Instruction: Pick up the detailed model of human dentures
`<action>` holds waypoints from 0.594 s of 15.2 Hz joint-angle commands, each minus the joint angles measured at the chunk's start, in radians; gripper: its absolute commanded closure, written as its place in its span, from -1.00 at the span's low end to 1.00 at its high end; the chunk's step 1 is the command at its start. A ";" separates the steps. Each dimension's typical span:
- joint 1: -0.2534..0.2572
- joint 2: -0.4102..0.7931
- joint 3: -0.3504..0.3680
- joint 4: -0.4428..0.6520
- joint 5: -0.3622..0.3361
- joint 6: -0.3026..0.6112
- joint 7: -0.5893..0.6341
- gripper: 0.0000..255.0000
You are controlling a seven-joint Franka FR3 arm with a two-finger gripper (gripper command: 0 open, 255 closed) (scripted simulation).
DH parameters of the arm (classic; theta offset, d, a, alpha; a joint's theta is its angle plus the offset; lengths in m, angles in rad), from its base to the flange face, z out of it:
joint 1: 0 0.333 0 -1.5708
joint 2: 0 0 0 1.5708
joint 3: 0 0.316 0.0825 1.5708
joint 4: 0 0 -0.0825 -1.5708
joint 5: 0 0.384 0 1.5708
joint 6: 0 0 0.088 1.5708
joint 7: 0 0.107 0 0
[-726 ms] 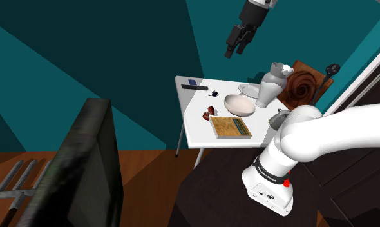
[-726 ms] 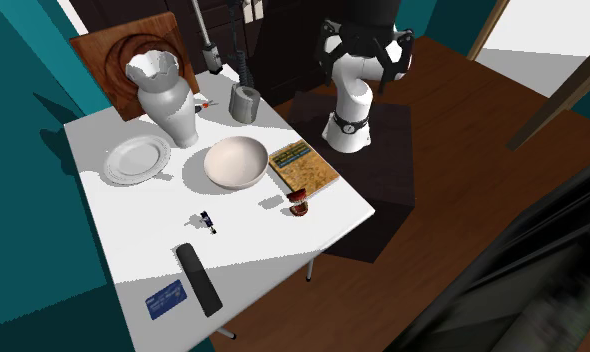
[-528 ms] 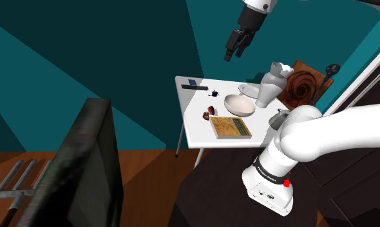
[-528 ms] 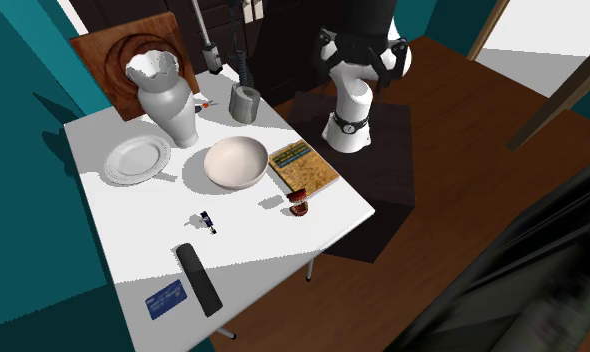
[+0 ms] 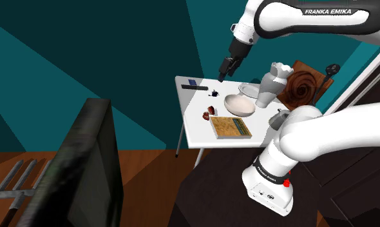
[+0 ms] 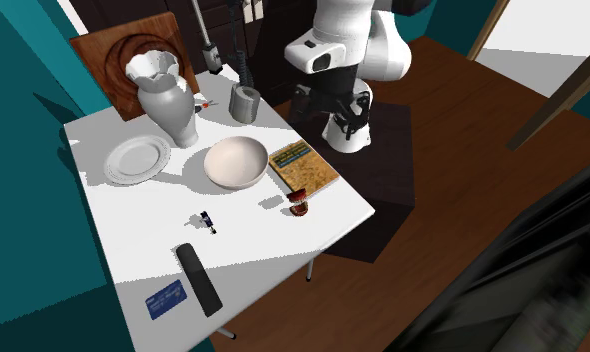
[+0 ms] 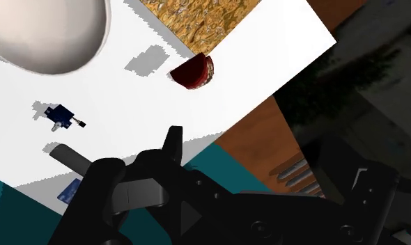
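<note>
Dentures (image 7: 193, 71): dark red with a pale tooth row, lying on the white table (image 6: 253, 235), well below the gripper (image 5: 221, 76) and apart from it. You've got them close to the table edge, just beside the corner of the yellow-brown book (image 6: 303, 167); I can't say whether the two touch. The gripper hangs in the air over the table, pointing down at a slant. I cannot tell how wide it stands, since the wrist view gives black hand parts without a readable gap, and the shoulder view doesn't settle it either. From the hand's line of sight, the white bowl (image 7: 44, 31) lies beyond the dentures on one side, with the book next to it. A small dark blue item (image 7: 60, 115) sits between the bowl and the hand, clear of the dentures. A black bar-shaped thing (image 6: 198, 278) and a blue card (image 6: 166, 298) are at the table end nearest the hand. A pale vase (image 6: 170, 100) and a white plate (image 6: 137, 159) stand past the bowl, far from both hand and dentures.
</note>
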 commanded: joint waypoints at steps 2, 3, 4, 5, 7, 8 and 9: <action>-0.004 0.044 -0.032 -0.069 -0.016 0.111 -0.030 -1.00; -0.007 0.062 -0.045 -0.089 -0.022 0.148 -0.041 -1.00; -0.009 0.082 -0.058 -0.108 -0.028 0.185 -0.054 -1.00; -0.011 0.104 -0.071 -0.125 -0.034 0.224 -0.066 -1.00; -0.014 0.156 -0.098 -0.155 -0.044 0.303 -0.092 -1.00; -0.015 0.185 -0.112 -0.168 -0.048 0.345 -0.105 -1.00; -0.015 0.217 -0.127 -0.179 -0.051 0.386 -0.119 -1.00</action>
